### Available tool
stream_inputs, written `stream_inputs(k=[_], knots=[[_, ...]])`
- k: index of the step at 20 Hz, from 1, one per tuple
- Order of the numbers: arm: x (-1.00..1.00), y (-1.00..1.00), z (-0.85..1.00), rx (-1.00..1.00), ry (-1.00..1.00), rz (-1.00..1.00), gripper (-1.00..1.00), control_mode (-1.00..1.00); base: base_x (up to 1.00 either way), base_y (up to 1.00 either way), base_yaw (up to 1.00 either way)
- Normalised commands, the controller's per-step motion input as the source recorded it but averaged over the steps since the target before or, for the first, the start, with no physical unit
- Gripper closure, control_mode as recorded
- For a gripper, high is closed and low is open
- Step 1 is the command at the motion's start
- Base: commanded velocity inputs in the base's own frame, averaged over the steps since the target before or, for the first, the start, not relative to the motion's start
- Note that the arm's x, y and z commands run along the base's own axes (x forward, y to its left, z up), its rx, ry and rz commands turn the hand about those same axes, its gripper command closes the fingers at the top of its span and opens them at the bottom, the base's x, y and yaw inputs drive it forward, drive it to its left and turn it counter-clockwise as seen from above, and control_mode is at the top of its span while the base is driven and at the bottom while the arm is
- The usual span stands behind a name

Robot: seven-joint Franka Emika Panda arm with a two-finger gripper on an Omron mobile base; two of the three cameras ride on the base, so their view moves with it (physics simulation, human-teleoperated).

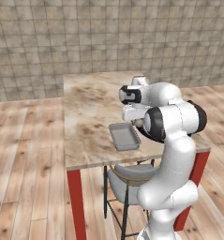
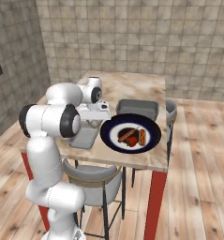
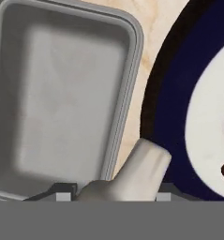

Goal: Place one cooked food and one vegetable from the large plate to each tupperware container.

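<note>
Hand view: pale vegetable (image 3: 139, 171) gripped in hand (image 3: 112, 196), above tray (image 3: 62, 93) rim. Right base view: foods (image 2: 132, 136) on plate (image 2: 108, 133).

The left base view looks forward and down from behind the arm's left side over the bench (image 1: 85, 108), at middle range. The right base view faces the same bench (image 2: 132, 86) from behind the right. Both share the nearer grey tray (image 1: 124, 136) (image 2: 83, 138). The hand view looks straight down, very close, on that tray (image 3: 62, 93) and the large plate (image 3: 174, 103) rim.
</note>
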Motion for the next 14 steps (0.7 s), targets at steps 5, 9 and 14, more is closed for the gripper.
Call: stream_inputs(k=[5,9,14], knots=[[0.02,0.18,0.36,0.00,0.10,0.01,1.00,-1.00,0.00,0.00,0.00],[0.00,0.12,-0.03,0.00,0.11,0.00,1.00,-1.00,0.00,0.00,0.00],[0.01,0.13,-0.11,0.01,0.00,0.00,1.00,-1.00,0.00,0.00,0.00]])
